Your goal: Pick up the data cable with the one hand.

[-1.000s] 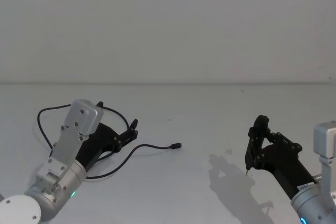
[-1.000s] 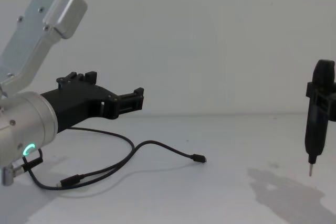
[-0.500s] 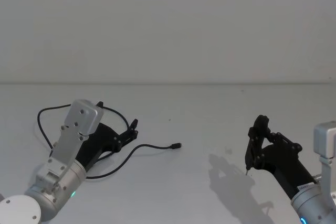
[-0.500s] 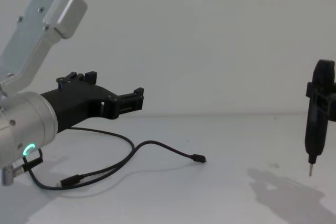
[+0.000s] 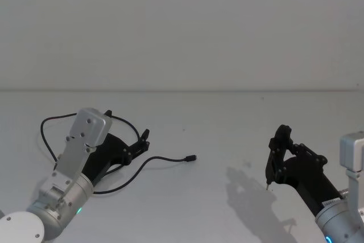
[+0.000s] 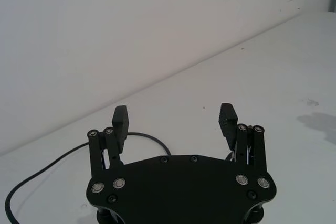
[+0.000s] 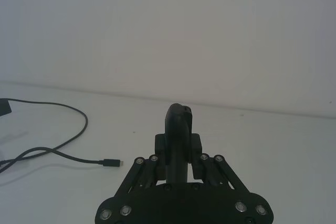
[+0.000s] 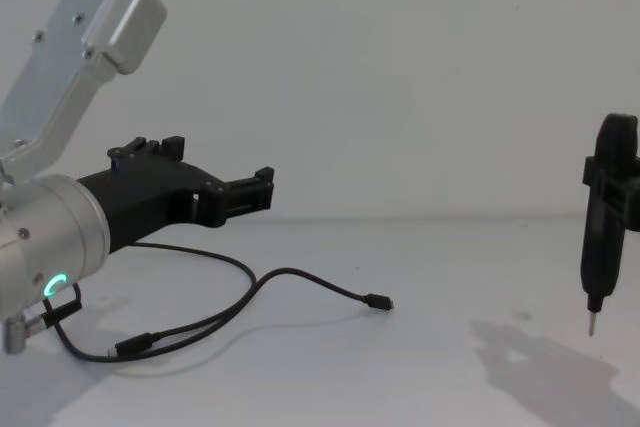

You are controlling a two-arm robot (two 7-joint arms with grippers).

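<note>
The left gripper (image 6: 174,121) has its 2 fingers (image 6: 120,119) spread wide with nothing between them. It hangs above the table (image 5: 222,214), pointing forward and toward the middle, clear of the surface in the chest view. Under it and its arm lies the data cable (image 5: 169,159), on the left half of the table. One loop curls out behind the arm on the far left, and a free end runs out ahead of the fingers toward the table's middle. Well apart on the right, the right gripper (image 5: 272,160) is parked, its fingers clenched on what looks like a dark tool (image 8: 604,209) with a thin tip pointing down.

The main risk, as I judge it, is a miss. The cord is thin and lies flat, so fingers that close a little too high would meet on air. Fingers driven too low would press into the table instead. A grip near the free end could let the cord slip out as it rises (most of its length would hang to 1 side). The loops under the arm might also drag or snag on the wrist.

The cable is a slim black cord in loose curves, doubling back near the arm, with a small dark plug (image 8: 378,301) at its open end.
</note>
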